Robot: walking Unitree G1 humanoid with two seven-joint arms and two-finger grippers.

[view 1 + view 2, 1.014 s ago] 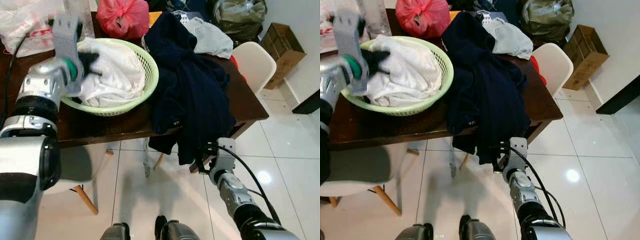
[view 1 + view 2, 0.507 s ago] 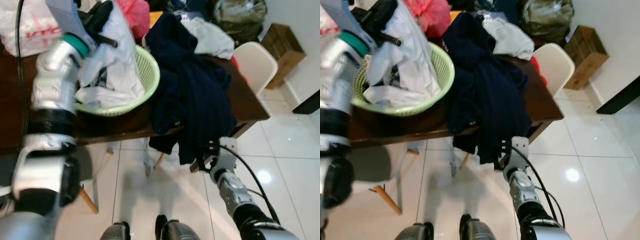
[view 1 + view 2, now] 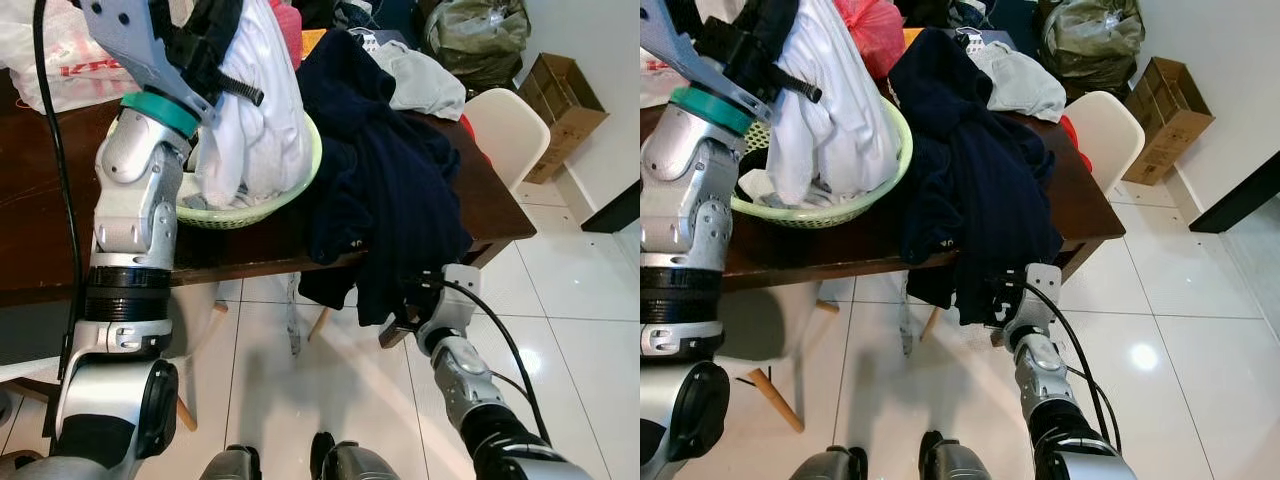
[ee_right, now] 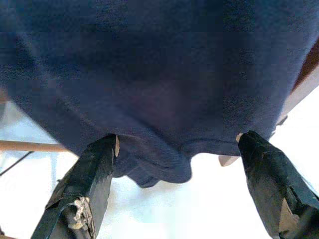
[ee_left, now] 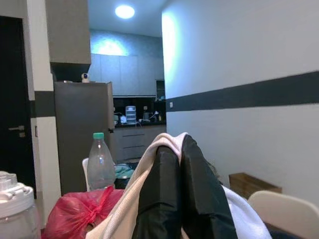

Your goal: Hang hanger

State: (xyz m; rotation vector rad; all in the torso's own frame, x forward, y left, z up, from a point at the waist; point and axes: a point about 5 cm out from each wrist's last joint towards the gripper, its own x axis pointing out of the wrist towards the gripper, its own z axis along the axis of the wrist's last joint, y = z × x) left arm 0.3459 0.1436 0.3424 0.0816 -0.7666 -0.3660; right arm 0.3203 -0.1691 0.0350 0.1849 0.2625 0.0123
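Left gripper [image 3: 222, 52] clamping white garment [image 3: 258, 120], lifting it above green basket [image 3: 262, 200] on dark table [image 3: 40, 200]; right gripper [image 4: 179, 184] spreading wide just beneath navy garment [image 3: 385, 190] draping off table edge; no hanger distinguishable.

Head stereo looks steeply down on bench [image 3: 250, 250]; left wrist faces room level; right wrist close under navy garment [image 4: 159, 74].
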